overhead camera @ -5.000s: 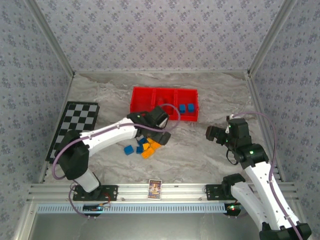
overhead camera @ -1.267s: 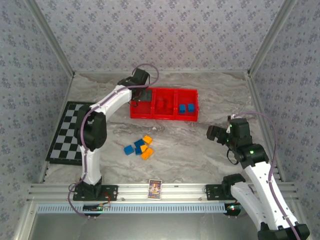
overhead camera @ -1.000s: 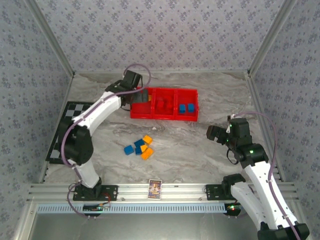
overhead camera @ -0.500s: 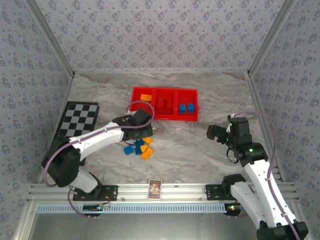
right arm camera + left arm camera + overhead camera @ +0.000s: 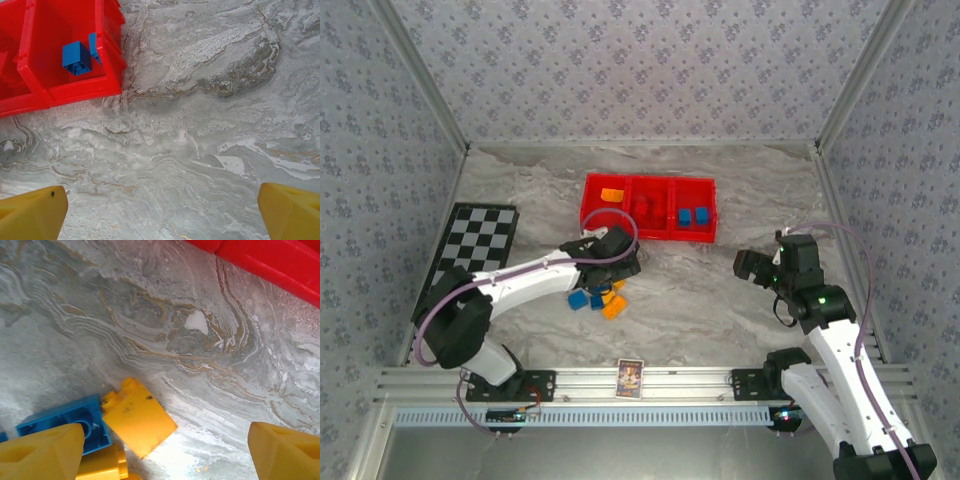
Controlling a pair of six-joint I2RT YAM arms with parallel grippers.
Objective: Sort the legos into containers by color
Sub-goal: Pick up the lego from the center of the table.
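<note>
Left hand point(image 5: 162, 452) wide above yellow, blue legos point(image 5: 139, 417); checkered board point(image 5: 470, 240) leftward; right hand point(image 5: 162, 207) wide.

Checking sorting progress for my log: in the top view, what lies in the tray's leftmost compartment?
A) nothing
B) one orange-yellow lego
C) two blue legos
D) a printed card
B: a single orange-yellow lego lies in the leftmost compartment of the red tray; the blue legos sit in the rightmost one.
</note>
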